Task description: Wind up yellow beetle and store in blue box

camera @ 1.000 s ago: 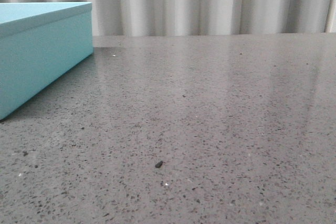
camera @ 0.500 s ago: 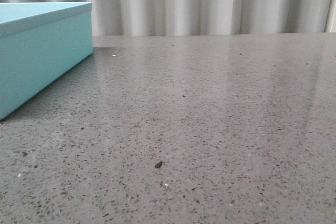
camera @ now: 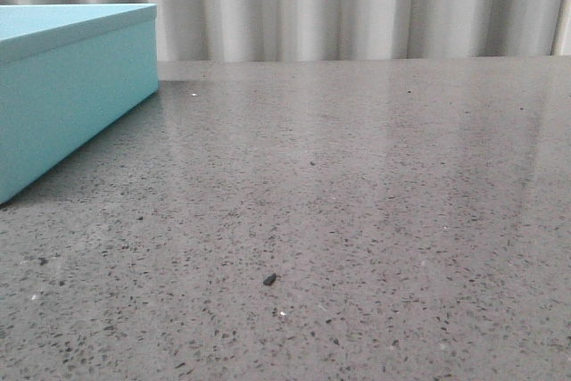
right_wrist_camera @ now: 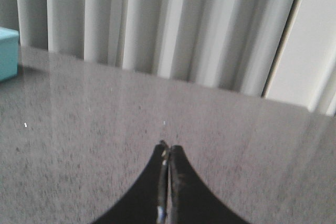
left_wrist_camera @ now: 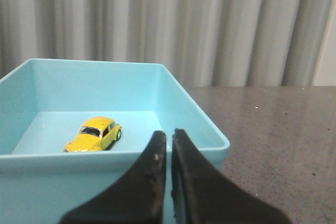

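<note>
The yellow beetle (left_wrist_camera: pixel 93 135) sits on its wheels inside the open blue box (left_wrist_camera: pixel 199 116) on the speckled counter (camera: pixel 357 202), task apparently near done, both left gripper (left_wrist_camera: pixel 168 137) and right gripper (right_wrist_camera: pixel 167 148) empty, jaws nearly closed.

Speckled grey table (camera: pixel 357 202), pleated curtain (camera: pixel 357 6)

Left gripper (left_wrist_camera: pixel 168 136) is showing two black, matte fingers, curving and tapering to narrow tips. Right gripper (right_wrist_camera: pixel 167 147) is looking the same: black, smooth, pointed, with a pale glint showing low along its seam.
</note>
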`<move>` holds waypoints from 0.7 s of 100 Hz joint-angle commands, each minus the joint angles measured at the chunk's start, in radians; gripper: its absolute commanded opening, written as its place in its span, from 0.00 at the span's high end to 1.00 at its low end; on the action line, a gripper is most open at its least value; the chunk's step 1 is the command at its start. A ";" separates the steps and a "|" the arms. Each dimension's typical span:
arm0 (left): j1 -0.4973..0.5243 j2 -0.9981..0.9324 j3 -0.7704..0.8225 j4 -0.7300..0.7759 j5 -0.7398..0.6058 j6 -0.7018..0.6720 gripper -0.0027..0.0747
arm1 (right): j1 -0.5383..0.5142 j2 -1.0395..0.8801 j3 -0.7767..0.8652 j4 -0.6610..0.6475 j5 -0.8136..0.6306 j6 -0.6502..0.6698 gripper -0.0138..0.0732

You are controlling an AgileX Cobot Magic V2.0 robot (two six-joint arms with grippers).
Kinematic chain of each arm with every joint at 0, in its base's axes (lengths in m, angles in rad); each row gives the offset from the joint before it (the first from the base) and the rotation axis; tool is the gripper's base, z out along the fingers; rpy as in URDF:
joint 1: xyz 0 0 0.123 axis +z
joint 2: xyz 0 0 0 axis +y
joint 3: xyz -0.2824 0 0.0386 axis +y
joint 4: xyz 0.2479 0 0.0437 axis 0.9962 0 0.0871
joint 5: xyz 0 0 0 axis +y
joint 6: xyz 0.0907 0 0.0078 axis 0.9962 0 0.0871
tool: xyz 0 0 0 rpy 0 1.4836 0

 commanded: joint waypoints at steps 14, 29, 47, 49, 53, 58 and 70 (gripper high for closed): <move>0.026 -0.031 0.013 -0.009 -0.160 -0.007 0.99 | -0.007 -0.008 0.094 -0.016 -0.076 -0.010 0.90; 0.026 -0.031 0.049 -0.007 -0.181 -0.007 0.99 | -0.007 -0.008 0.176 -0.017 -0.107 -0.010 0.90; 0.026 -0.031 0.107 0.028 -0.205 -0.007 0.99 | -0.019 -0.008 0.233 -0.017 -0.150 -0.010 0.90; 0.026 -0.031 0.116 0.028 -0.210 -0.007 0.99 | -0.025 -0.008 0.235 -0.017 -0.150 -0.010 0.90; 0.026 -0.031 0.132 0.028 -0.224 -0.007 0.99 | -0.035 -0.008 0.244 -0.017 -0.152 -0.010 0.90; 0.026 -0.031 0.154 0.028 -0.231 -0.007 0.99 | -0.049 -0.008 0.252 -0.012 -0.154 -0.010 0.90; 0.026 -0.031 0.187 0.031 -0.207 -0.007 0.99 | -0.087 -0.008 0.256 -0.010 -0.163 -0.010 0.90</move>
